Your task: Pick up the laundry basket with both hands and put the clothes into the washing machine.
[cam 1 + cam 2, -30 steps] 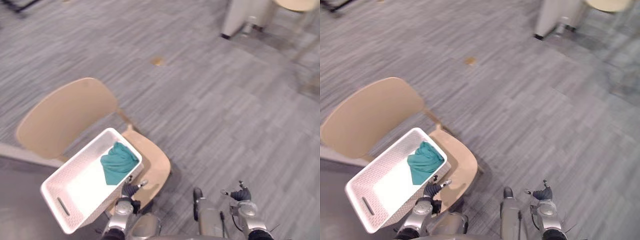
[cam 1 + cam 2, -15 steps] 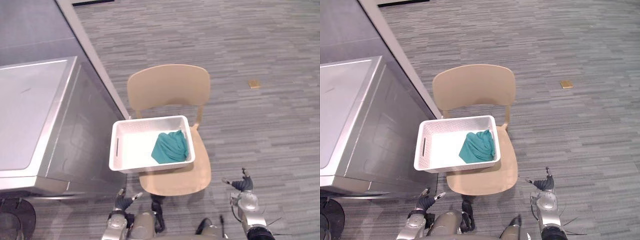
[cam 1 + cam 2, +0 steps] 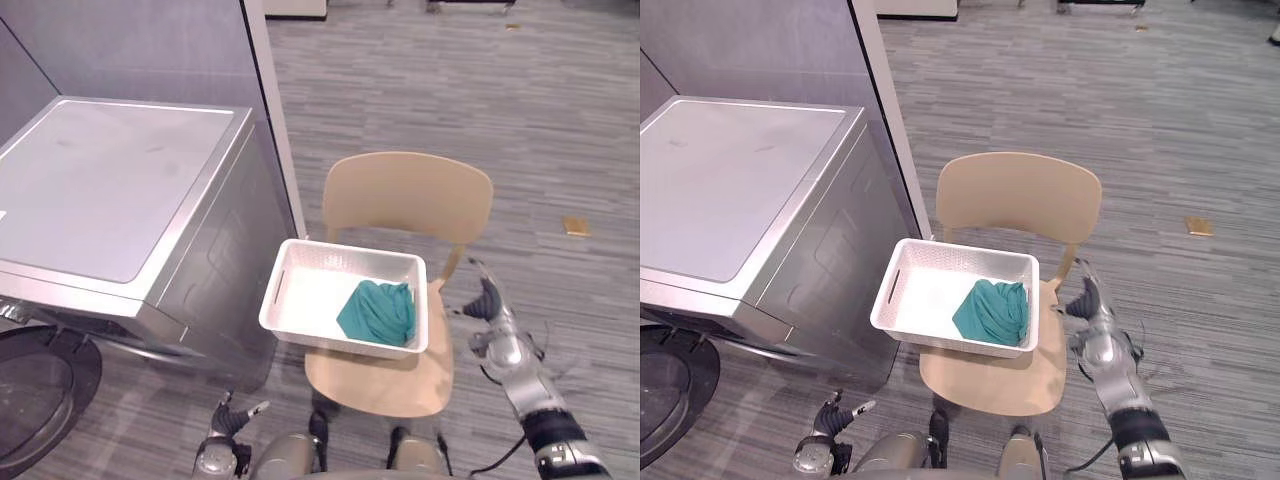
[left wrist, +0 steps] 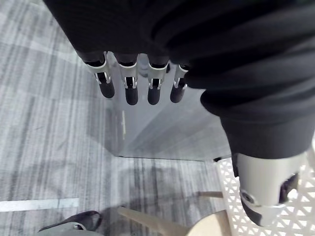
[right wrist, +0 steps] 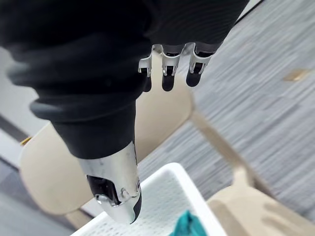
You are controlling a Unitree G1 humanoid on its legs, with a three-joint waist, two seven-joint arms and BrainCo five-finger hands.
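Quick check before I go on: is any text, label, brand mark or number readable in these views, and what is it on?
None can be read.
The washing machine, the laundry basket, the clothes in it, the chair and the tan patch on the floor show no legible words, numbers or signs.

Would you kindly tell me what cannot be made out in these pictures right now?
Silver washing machine: drum opening hidden below its own top in the eye views; its dark round door is cut off by the lower-left edge.
White perforated plastic laundry basket: the handle nearest the right hand is covered by the crumpled teal cloth.
Teal cloth: bunched, so one garment or several cannot be told.
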